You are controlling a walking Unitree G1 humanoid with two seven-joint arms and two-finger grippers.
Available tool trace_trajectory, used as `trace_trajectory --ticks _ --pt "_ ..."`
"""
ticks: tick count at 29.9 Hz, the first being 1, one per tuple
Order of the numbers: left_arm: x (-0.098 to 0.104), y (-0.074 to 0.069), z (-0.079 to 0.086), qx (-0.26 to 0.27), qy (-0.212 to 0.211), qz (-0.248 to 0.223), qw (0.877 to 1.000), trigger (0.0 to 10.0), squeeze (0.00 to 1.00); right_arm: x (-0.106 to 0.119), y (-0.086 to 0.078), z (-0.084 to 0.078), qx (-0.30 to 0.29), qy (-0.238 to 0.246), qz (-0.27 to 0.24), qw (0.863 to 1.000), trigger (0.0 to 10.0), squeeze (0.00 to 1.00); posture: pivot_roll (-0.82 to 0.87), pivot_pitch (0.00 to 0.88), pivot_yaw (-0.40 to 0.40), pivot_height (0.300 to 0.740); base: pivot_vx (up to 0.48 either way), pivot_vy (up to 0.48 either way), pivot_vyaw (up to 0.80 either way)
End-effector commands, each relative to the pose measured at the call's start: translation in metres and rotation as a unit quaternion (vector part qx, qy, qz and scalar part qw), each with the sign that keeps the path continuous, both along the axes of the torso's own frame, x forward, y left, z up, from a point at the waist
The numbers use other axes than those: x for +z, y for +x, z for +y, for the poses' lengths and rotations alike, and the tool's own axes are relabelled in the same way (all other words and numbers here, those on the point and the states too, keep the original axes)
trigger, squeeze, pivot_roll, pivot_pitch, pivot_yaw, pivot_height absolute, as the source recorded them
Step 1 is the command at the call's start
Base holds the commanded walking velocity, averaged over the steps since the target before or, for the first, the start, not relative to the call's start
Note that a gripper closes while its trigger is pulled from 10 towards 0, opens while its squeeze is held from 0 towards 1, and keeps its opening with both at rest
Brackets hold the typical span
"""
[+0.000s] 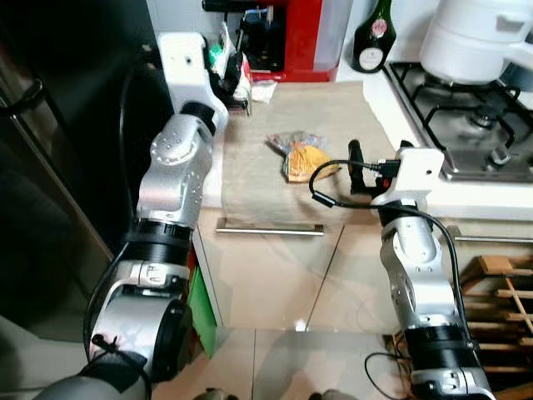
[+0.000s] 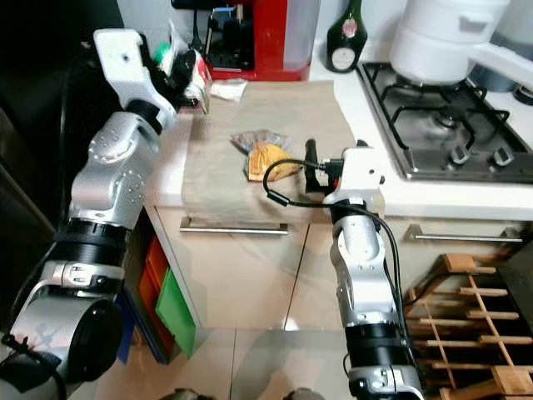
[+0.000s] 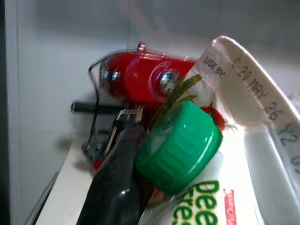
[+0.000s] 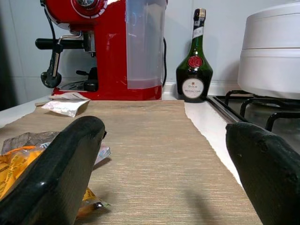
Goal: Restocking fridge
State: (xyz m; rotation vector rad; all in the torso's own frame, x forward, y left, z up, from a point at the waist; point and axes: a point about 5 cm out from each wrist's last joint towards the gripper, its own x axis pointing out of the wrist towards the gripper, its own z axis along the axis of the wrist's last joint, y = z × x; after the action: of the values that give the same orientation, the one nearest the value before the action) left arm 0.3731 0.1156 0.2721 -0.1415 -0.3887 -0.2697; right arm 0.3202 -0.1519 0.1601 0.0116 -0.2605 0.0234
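My left gripper is raised at the counter's left end, beside the dark fridge, and is shut on a white carton. The carton has a green screw cap and a printed use-by date. One black finger presses against it just below the cap. My right gripper is open and low over the beige mat, near the counter's front edge. Just left of that gripper lies an orange snack bag with nothing touching it.
A red coffee machine and a dark green bottle stand at the back of the counter. A gas hob with a white pot is on the right. A small packet lies near the machine. A wooden rack stands on the floor.
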Motion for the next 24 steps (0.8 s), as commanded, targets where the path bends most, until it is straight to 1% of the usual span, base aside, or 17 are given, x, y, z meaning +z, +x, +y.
trace_trajectory --ticks 1,2,3,4,6,9,14,24 --pt "-0.004 -0.013 -0.003 -0.013 0.035 -0.021 0.999 9.5 0.00 0.006 -0.001 -0.004 -0.010 -0.008 -0.017 1.000 10.0 0.00 -0.11 0.000 0.051 0.740 0.000 0.000 0.00" --pt "-0.006 -0.015 -0.004 -0.014 0.049 -0.025 0.998 9.5 0.00 0.006 -0.002 -0.005 -0.012 -0.009 -0.018 1.000 10.0 0.00 -0.11 0.000 0.050 0.740 0.000 0.000 0.00" --pt "-0.008 -0.018 -0.005 -0.010 0.065 -0.029 0.997 10.0 0.00 0.007 -0.002 -0.006 -0.015 -0.009 -0.019 1.000 10.0 0.00 -0.11 0.000 0.046 0.740 0.000 0.000 0.00" --pt "-0.011 -0.020 -0.006 -0.010 0.076 -0.032 0.997 10.0 0.00 0.008 -0.002 -0.008 -0.019 -0.009 -0.021 1.000 10.0 0.00 -0.11 0.000 0.046 0.740 0.000 0.000 0.00" --pt "-0.016 -0.024 -0.008 -0.010 0.084 -0.033 0.996 10.0 0.00 0.015 -0.002 -0.010 -0.024 -0.011 -0.033 0.999 10.0 0.00 -0.10 0.000 0.044 0.740 0.000 0.000 0.00" --pt "-0.024 -0.028 -0.008 -0.008 0.087 -0.027 0.996 10.0 0.00 0.024 -0.003 -0.010 -0.025 -0.014 -0.050 0.998 10.0 0.00 -0.11 0.000 0.044 0.740 0.000 0.000 0.00" --pt "-0.033 -0.030 -0.008 -0.003 0.085 -0.011 0.996 10.0 0.00 0.014 -0.002 -0.008 -0.023 -0.004 -0.030 0.999 10.0 0.00 -0.11 0.000 0.039 0.740 0.000 0.000 0.00" --pt "-0.041 -0.031 -0.009 0.000 0.078 0.007 0.997 10.0 0.00 0.012 -0.001 -0.008 -0.022 -0.005 -0.022 1.000 10.0 0.00 -0.11 0.000 0.038 0.740 -0.330 0.000 0.00"
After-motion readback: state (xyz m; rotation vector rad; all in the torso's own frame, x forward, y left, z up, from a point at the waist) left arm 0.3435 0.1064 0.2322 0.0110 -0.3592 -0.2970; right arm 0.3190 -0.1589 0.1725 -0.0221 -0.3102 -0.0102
